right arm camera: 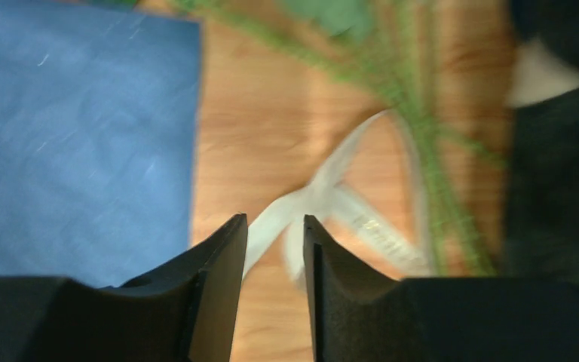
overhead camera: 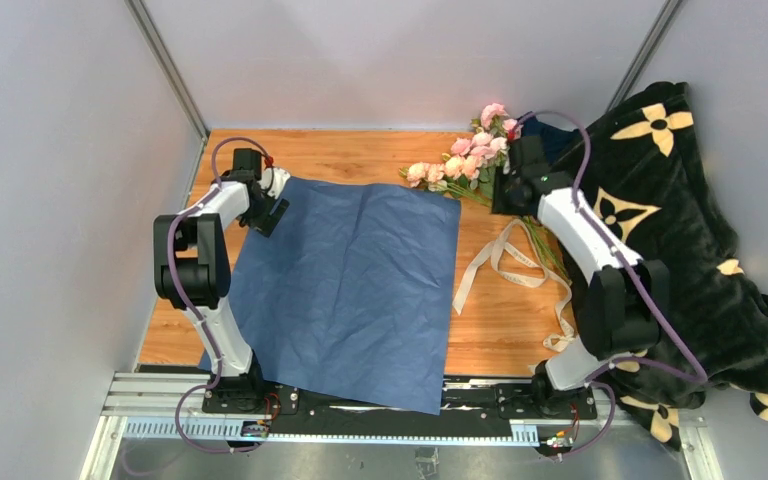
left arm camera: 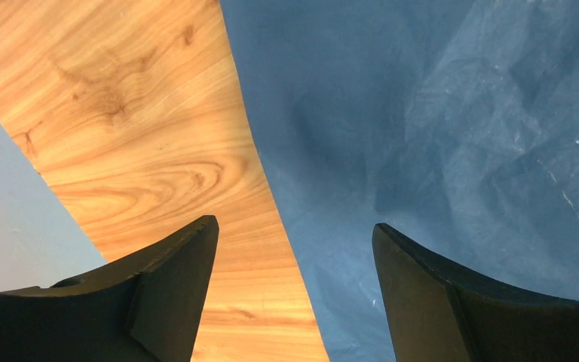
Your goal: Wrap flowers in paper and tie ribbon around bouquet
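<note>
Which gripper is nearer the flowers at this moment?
Right. The right gripper sits beside the flowers, by their stems; the left gripper is across the paper, at its far-left corner.

A bare table (overhead camera: pixel 485 348) strip runs between paper (overhead camera: pixel 350 280) and ribbon (overhead camera: pixel 505 262); flowers (overhead camera: pixel 470 157) and black blanket (overhead camera: pixel 685 245) crowd the right.

right gripper (right arm camera: pixel 275 223): jaws slightly parted, empty | paper (right arm camera: pixel 75 136): blue, left | ribbon (right arm camera: pixel 333 197): cream, on wooden table (right arm camera: pixel 260 113) | flower stems (right arm camera: pixel 424 136): green, blurred, apparently crossing ribbon | dark fabric (right arm camera: pixel 562 196): right
</note>
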Robot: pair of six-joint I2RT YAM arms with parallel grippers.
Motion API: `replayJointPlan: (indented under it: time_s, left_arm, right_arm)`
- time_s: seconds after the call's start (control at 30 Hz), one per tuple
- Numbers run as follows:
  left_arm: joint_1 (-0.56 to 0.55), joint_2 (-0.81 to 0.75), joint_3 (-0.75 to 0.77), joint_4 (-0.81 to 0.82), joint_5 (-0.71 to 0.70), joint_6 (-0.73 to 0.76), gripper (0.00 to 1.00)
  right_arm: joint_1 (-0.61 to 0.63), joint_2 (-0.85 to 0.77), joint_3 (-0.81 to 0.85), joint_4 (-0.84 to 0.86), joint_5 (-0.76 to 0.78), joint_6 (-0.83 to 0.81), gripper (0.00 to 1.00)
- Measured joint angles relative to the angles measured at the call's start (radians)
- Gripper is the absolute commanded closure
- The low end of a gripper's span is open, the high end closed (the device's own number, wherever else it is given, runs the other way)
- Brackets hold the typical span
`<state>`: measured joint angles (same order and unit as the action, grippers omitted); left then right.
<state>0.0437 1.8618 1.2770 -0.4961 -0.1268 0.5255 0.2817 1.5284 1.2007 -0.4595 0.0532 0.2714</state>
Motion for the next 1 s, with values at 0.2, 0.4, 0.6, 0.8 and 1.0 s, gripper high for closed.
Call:
replayJointPlan:
  time_s: [0.2,0.4,0.6,0.8,1.0]
  left_arm:
    - [0.006,-0.032,-0.066,0.008,0.001,0.019,0.19]
    - [-0.034,0.086,0.039,0.012,-0.093,0.085,0.20]
    - [-0.102,0.316,0.346,0.047,-0.227,0.173,0.20]
    - [-0.114,0.543,0.710,0.017,-0.287,0.195,0.19]
    - [-0.112,0.513,0.772,-0.105,-0.196,0.112,0.13]
  right_arm:
    - [-0.145,0.249,0.323,-0.164,0.027,-0.184,0.67]
    - [-0.147,0.498,0.538,-0.292,0.026,-0.305,0.62]
    - [-0.147,0.523,0.584,-0.360,-0.005,-0.406,0.59]
    - [-0.136,0.528,0.632,-0.338,-0.125,-0.525,0.55]
    - [-0.104,0.634,0.730,-0.321,-0.167,-0.627,0.46]
